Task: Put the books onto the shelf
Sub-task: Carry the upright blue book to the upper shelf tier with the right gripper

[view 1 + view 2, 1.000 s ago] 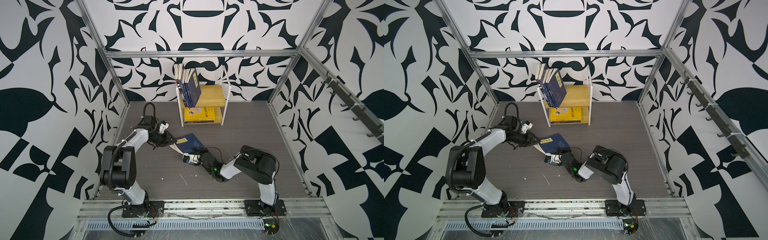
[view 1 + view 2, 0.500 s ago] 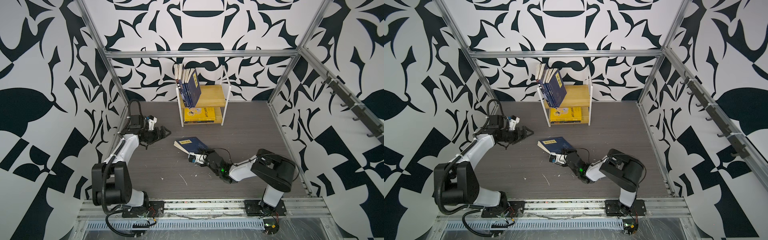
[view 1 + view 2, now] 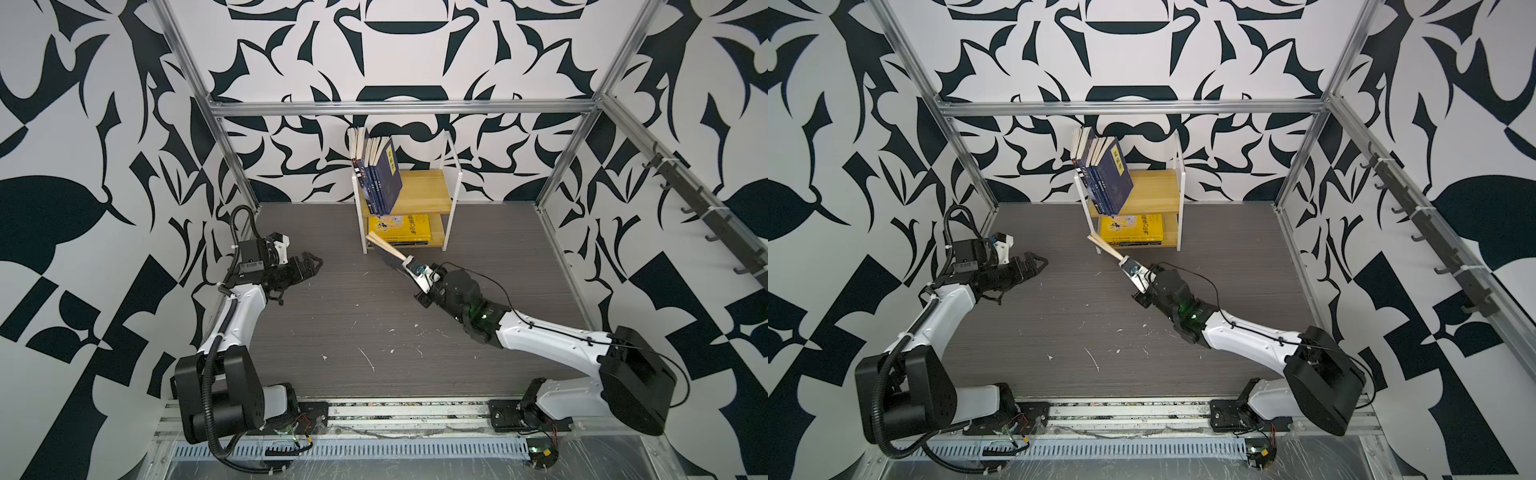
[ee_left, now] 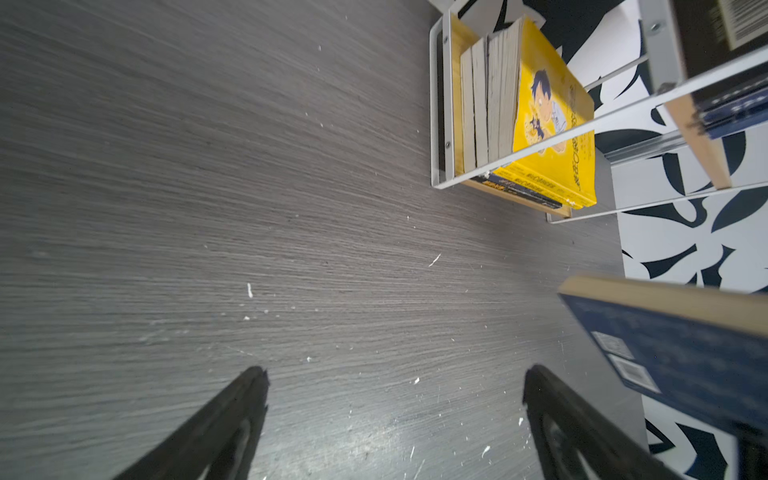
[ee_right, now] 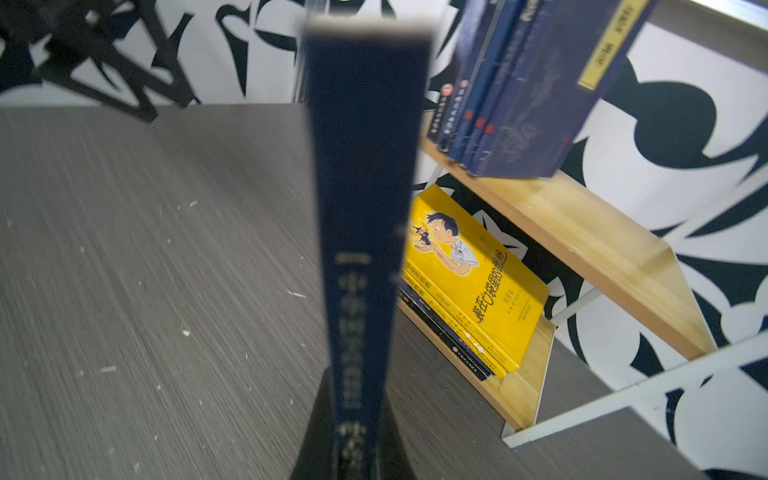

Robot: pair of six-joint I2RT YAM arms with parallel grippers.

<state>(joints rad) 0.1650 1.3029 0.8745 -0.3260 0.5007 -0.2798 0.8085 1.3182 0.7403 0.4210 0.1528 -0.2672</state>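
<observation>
Spanning the cell floor, the dark grey wood-grain tabletop [image 3: 353, 324] is carrying the shelf; both arm bases are mounted on the metal rail along its front edge. The right arm [image 3: 540, 332] is stretching diagonally toward the shelf's front left corner. The left arm [image 3: 237, 307] is standing at the left side, well apart from the shelf.

The shelf [image 3: 424, 195] is sitting against the back wall, near centre. A row of navy books [image 3: 384, 178] is standing at the left end of its upper board and leaning leftward. A flat stack is lying on the lower board, with a yellow cartoon book [image 3: 401, 227] on top and darker spines showing beneath it in the right wrist view.

One more navy book [image 3: 384, 251] is hanging in the air just in front of the shelf's lower left leg, page edges showing upward in both top views. Whether it is touching the frame, I cannot tell. Its spine is facing the right wrist camera, lettering blurred.

The right gripper [image 3: 409, 265] is clamping that book by its near end. The left gripper [image 3: 309, 266] is hovering over the tabletop with jaws spread wide, gripping nothing.
</observation>
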